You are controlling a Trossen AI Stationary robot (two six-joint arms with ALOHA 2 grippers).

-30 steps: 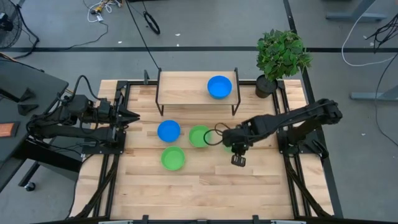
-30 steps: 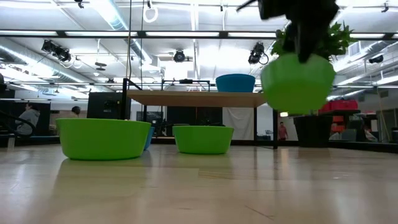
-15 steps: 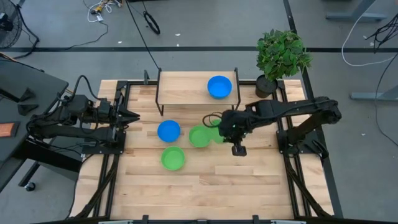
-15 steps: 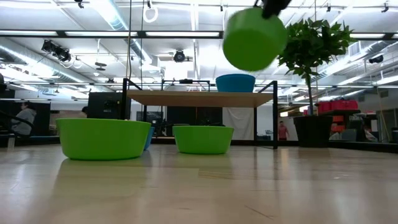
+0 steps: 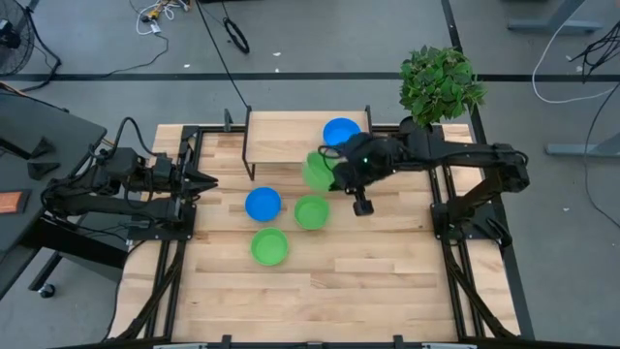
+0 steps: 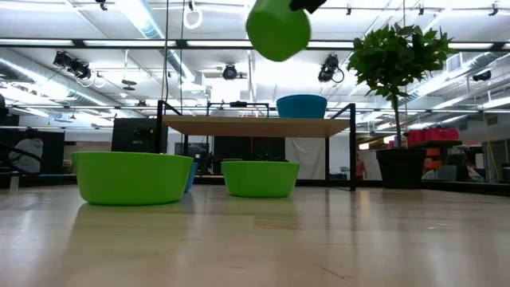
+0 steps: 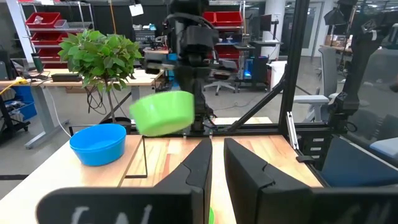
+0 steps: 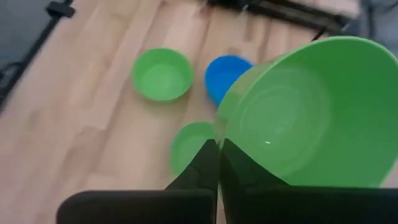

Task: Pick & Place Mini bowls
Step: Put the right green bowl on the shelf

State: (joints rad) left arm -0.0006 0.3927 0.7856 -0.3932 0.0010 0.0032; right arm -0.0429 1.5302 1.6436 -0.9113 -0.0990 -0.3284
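I am holding a green round plastic mini bowl (image 5: pixel 318 170) aloft.
My right hand (image 5: pixel 334 174) is pinching its rim (fingers closed), above the wooden desk (image 5: pixel 320 281), beside the raised wooden shelf (image 5: pixel 291 136).

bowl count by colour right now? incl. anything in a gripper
Green bowls: 3 — one held in the right gripper above the table, two on the table
Blue bowls: 2 — one on the raised shelf, one on the table
Total: 5 bowls in view
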